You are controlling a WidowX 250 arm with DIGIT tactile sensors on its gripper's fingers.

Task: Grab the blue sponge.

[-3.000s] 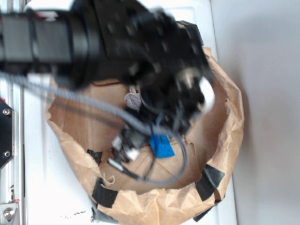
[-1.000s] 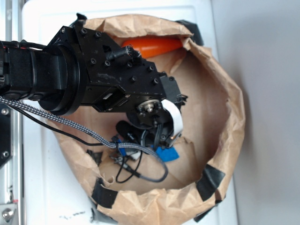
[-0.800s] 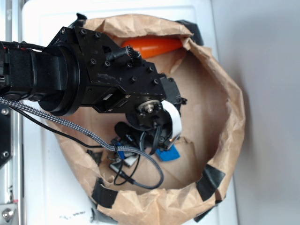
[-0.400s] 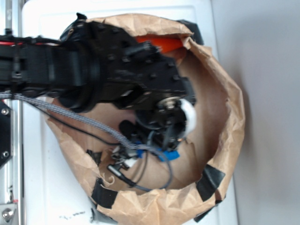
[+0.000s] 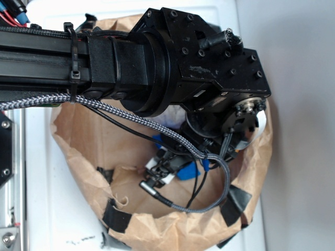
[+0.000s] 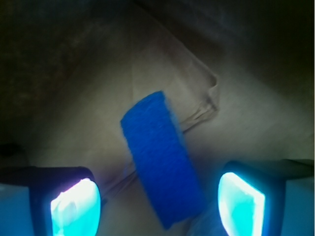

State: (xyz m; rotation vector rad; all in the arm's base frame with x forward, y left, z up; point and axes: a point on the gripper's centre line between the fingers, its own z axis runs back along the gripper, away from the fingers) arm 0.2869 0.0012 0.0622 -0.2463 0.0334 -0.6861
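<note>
Wrist view: gripper (image 6: pixel 160 206) spread wide, fingers (image 6: pixel 74 209) flanking the blue sponge (image 6: pixel 160 157). The sponge lies tilted on brown paper (image 6: pixel 88 98), touching neither finger

— What sort of place is this?
— A robot lab bench. A cable-tied black arm (image 5: pixel 131 63) reaches over a taped brown paper bag (image 5: pixel 172 230) standing on a white tabletop (image 5: pixel 47 193), with a bolted aluminium rail (image 5: pixel 8 230) left of the bag.

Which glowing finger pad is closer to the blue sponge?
The right-side pad sits a bit closer to the blue sponge; the left-side pad has the wider gap.
</note>
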